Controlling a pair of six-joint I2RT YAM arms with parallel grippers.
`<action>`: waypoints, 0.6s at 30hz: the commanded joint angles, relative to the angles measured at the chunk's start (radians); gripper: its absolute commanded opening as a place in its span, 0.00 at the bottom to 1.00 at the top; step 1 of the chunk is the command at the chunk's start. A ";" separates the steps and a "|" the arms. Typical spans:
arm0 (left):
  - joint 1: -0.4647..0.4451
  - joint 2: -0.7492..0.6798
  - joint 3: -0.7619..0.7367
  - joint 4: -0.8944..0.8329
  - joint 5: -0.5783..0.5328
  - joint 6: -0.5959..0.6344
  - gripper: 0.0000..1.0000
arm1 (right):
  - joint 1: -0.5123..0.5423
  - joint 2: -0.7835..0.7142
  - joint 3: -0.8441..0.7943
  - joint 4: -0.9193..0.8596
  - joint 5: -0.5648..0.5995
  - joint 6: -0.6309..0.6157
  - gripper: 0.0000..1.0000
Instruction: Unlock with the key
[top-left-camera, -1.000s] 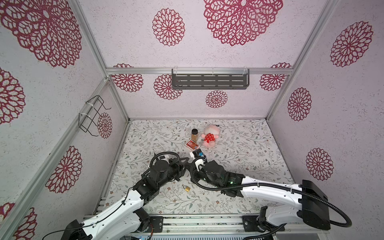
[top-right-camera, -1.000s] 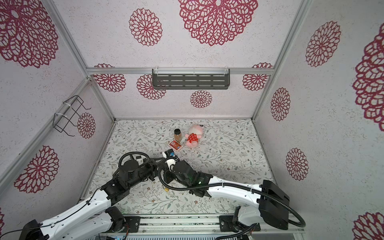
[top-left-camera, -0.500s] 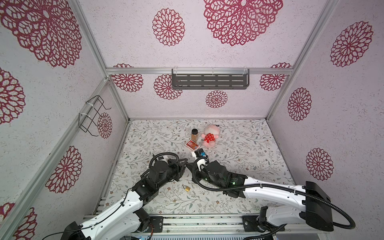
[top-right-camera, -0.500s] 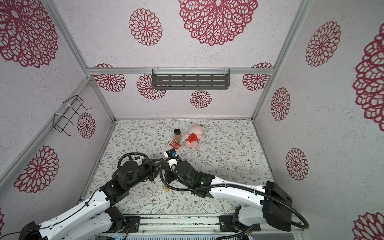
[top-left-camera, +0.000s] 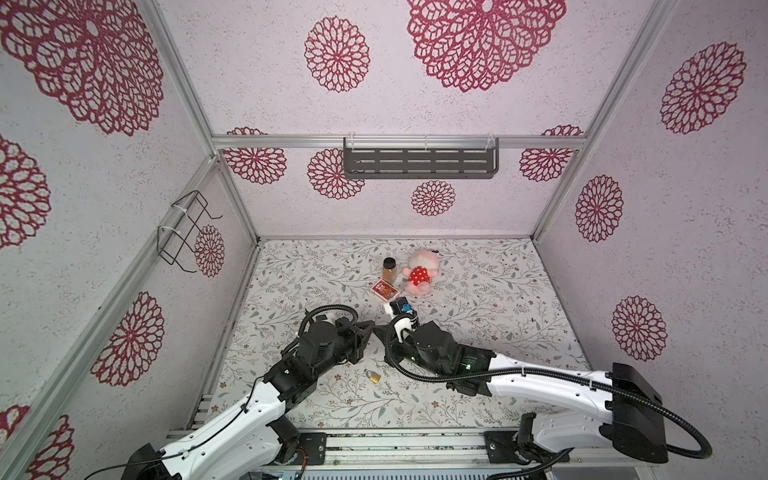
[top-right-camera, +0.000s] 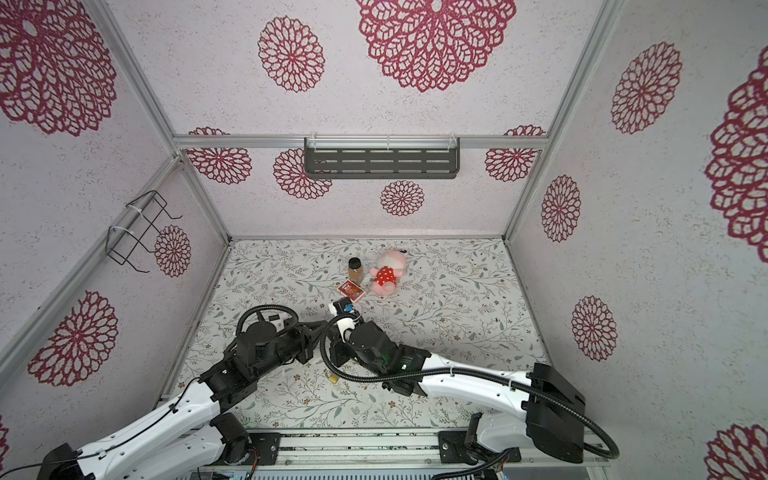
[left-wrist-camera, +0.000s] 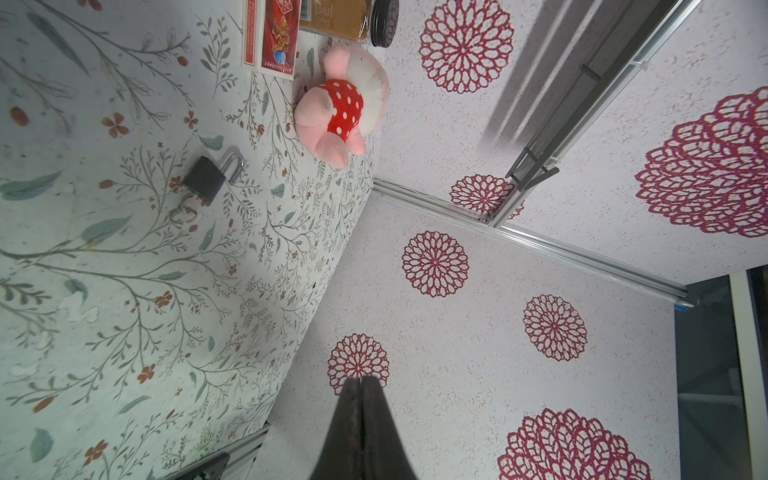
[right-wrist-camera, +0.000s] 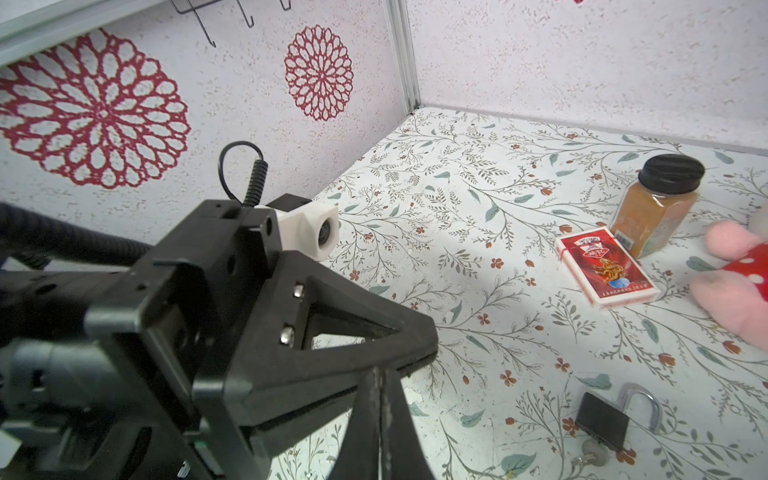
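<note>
We're looking into a lab test booth: aluminium frame (top-left-camera: 291, 141), papered walls (top-left-camera: 665, 232) with red medallions, a leaf-print floor (top-left-camera: 490, 307), a grey shelf (top-left-camera: 419, 164) on the back wall, robot arms (top-left-camera: 540, 378) mounted at a front rail (top-left-camera: 395, 444).

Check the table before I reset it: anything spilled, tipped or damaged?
Nothing spilled; the jar stands upright. The plush toy lies flat beside it. The floral table cover shows white worn patches. The black padlock lies flat with the key at its base.
</note>
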 joint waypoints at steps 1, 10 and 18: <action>-0.004 -0.007 -0.011 -0.017 -0.015 -0.001 0.02 | -0.005 -0.041 0.004 0.030 0.015 0.012 0.00; 0.003 -0.025 0.041 -0.095 -0.068 0.138 0.00 | -0.005 -0.082 -0.005 -0.009 -0.003 0.039 0.33; 0.041 -0.065 0.077 -0.061 -0.117 0.585 0.00 | -0.116 -0.174 -0.069 -0.020 -0.290 0.220 0.54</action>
